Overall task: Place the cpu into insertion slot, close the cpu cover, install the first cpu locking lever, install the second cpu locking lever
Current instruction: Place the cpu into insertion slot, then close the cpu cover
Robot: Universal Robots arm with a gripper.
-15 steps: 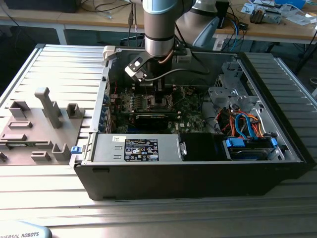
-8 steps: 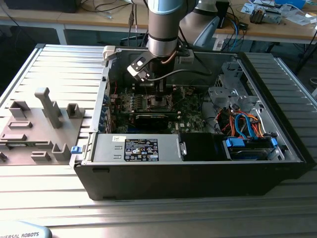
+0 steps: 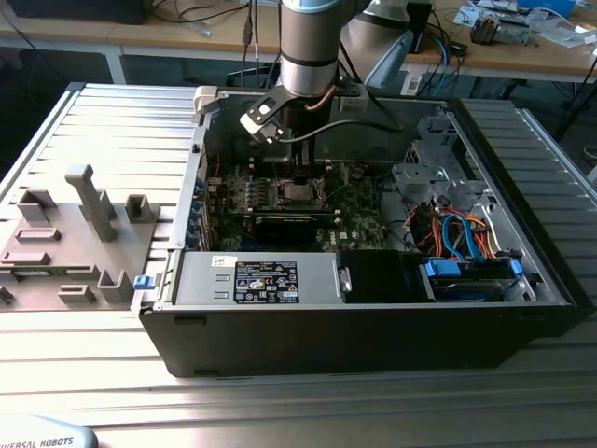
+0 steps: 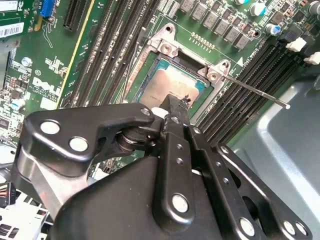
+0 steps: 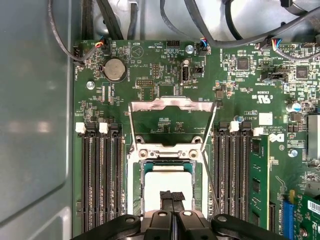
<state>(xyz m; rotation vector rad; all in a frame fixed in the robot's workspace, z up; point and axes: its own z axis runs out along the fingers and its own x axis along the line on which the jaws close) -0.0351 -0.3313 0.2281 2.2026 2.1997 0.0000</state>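
The cpu [image 5: 166, 181] lies flat in the insertion slot [image 5: 141, 172] on the green motherboard, its dull silver top facing up; the second wrist view shows the cpu [image 4: 170, 82] there too. The cpu cover [image 5: 172, 104] stands swung open beyond the socket, and the board shows through its cut-out. Thin locking levers [image 5: 213, 186] stick out unlatched beside the socket, one lever [image 4: 255, 93] pointing over the memory slots. My gripper [image 5: 171, 195] hovers right over the chip's near edge, its fingers shut together with nothing between them. In the exterior view the gripper [image 3: 299, 179] reaches down into the open computer case.
Black memory slots [image 5: 100, 180] flank the socket on both sides. Cables [image 5: 225, 35] run across the far end of the board. The case's grey metal wall [image 5: 35, 125] rises close by. A power supply [image 3: 261, 280] and drive bays [image 3: 466, 275] fill the case's near side.
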